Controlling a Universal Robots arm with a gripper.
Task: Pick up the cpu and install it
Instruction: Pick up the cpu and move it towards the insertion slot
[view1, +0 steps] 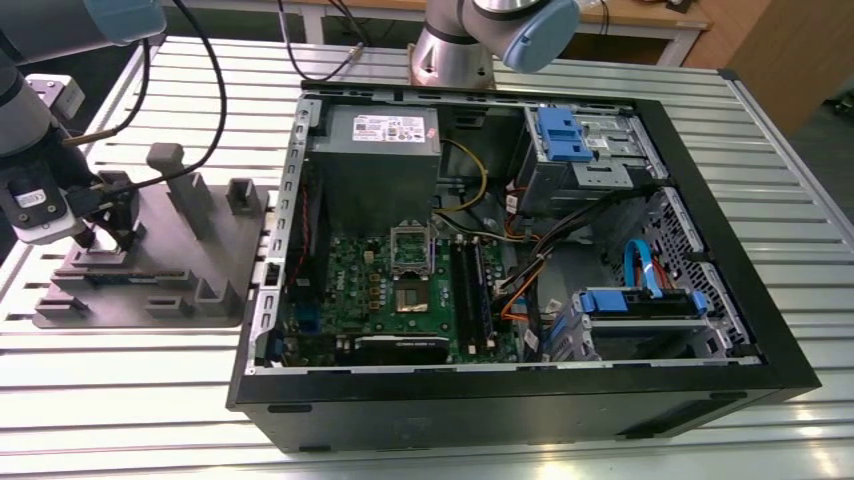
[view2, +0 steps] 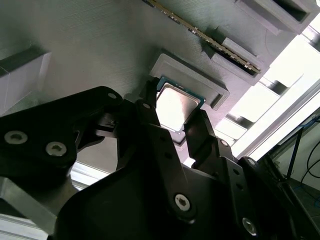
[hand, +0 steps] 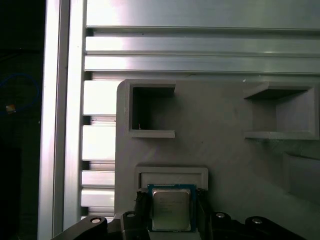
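The pincer (view2: 174, 107) is sitting clamped on the cpu (hand: 171, 210), its two dark fingers (view2: 155, 130) pressing against opposite edges of the chip in both wrist views. The cpu is lying flat, silvery top facing up, at a shallow raised pocket of the grey holder (hand: 225, 140). I cannot tell whether it is resting in the pocket or hanging just above it.

In the exterior view the pincer (view1: 96, 238) is hanging low over the holder (view1: 227, 270), which is lying on the slatted tabletop (view1: 134, 400) at the exterior view's left. Just beside the holder, toward the exterior view's right, the open case (view1: 534, 400) is lying on its side. Its green board (view1: 360, 290) is facing up, with the socket (view1: 411, 290) near the middle, well apart from the cpu.
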